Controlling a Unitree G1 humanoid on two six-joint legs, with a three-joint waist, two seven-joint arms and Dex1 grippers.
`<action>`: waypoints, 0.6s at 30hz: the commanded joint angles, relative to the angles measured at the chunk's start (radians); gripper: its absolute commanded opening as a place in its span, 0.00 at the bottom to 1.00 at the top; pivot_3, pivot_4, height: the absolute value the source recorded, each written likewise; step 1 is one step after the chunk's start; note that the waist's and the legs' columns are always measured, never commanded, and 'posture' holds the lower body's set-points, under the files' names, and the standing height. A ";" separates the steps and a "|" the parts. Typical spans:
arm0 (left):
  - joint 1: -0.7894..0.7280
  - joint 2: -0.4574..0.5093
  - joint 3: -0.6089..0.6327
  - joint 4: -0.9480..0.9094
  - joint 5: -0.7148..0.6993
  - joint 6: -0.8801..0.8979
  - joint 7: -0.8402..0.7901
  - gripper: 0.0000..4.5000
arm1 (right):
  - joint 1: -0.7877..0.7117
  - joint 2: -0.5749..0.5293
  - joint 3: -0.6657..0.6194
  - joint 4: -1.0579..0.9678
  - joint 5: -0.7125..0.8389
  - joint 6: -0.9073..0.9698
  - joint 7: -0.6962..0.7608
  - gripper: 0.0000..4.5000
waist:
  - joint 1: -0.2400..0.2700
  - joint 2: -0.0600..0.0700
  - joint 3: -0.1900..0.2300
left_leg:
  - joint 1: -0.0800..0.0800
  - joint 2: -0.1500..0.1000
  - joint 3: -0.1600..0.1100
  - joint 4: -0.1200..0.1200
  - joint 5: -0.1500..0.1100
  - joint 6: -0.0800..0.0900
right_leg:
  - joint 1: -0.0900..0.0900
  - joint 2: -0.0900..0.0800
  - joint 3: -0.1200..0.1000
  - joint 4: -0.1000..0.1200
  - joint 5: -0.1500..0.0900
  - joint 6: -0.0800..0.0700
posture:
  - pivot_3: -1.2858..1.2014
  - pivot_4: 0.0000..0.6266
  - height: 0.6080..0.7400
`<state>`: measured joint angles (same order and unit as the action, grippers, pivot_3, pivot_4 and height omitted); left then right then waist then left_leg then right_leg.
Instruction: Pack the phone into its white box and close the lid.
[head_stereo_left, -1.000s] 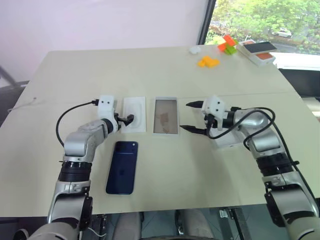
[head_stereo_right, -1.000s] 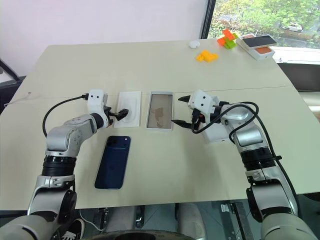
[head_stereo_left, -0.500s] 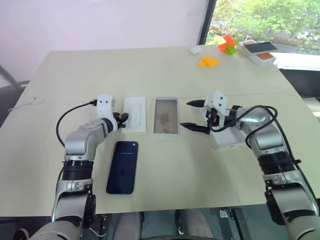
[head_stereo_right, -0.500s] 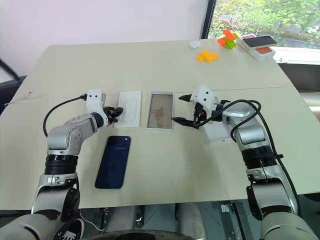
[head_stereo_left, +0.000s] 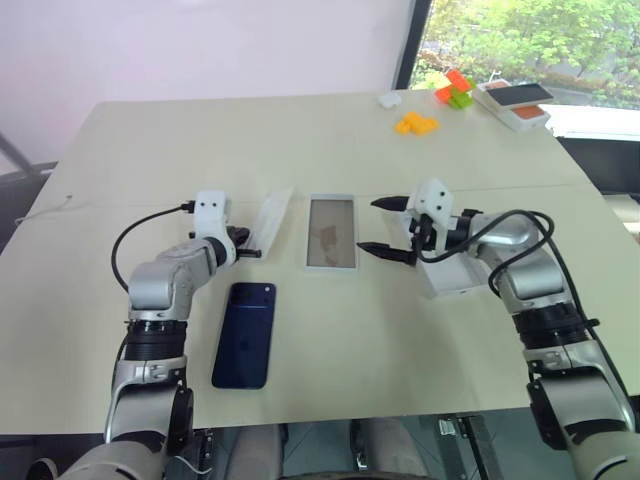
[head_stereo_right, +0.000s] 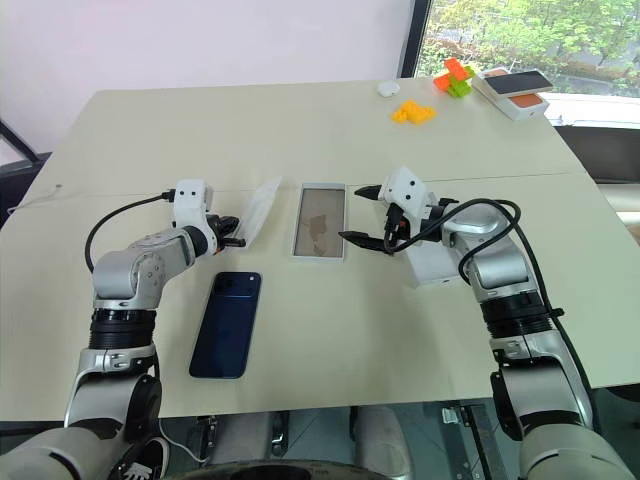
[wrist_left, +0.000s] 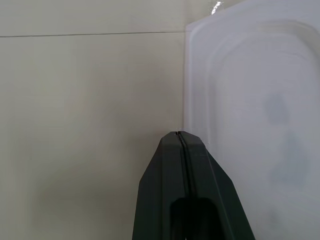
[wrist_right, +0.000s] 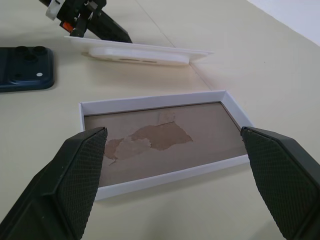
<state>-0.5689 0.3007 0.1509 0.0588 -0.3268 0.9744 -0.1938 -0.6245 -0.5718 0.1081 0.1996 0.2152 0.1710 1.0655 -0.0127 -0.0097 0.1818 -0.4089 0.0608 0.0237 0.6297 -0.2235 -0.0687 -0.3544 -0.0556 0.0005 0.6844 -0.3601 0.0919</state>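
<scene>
My left fingers (wrist_left: 182, 165) have just snapped from wide to fully shut on the near-left edge of the white tray (head_stereo_left: 268, 222). It lay flat a moment ago and now tips up on its far side. I judge I have the tray in hand. The phone (head_stereo_left: 245, 335) lies nearer on the table (head_stereo_left: 330, 140), unpacked. My right fingers (wrist_right: 82, 170) stay wide beside the lid (head_stereo_left: 331, 232).
</scene>
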 joint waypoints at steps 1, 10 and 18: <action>-0.012 0.012 0.011 -0.033 0.006 -0.008 0.002 0.01 | -0.019 0.002 -0.029 -0.027 0.014 -0.018 -0.009 1.00 | 0.000 0.000 0.000 | 0.000 0.000 0.000 0.000 0.000 0.000 | 0.000 0.000 0.000 0.000 0.000 0.000 | 0.52 0.24 1.00; -0.034 -0.005 0.082 -0.097 -0.045 0.004 0.015 0.01 | -0.004 0.007 -0.020 -0.036 0.014 -0.025 -0.010 1.00 | 0.000 -0.002 0.001 | 0.000 0.000 0.000 -0.001 0.000 0.000 | 0.000 0.000 0.000 -0.001 0.000 0.000 | 0.52 0.24 1.00; -0.057 0.015 0.079 -0.146 -0.070 0.116 0.022 0.61 | -0.006 0.010 -0.017 -0.031 0.014 -0.022 -0.007 1.00 | -0.001 -0.003 0.002 | -0.001 0.000 0.000 -0.001 0.000 0.000 | 0.000 0.000 0.000 -0.001 0.000 0.000 | 0.52 0.24 1.00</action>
<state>-0.6026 0.2888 0.2357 -0.0428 -0.3937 1.0708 -0.1676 -0.6240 -0.5652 0.1084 0.1996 0.2152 0.1613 1.0587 -0.0140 -0.0128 0.1837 -0.4095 0.0610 0.0237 0.6286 -0.2234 -0.0690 -0.3551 -0.0556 0.0005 0.6833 -0.3601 0.0919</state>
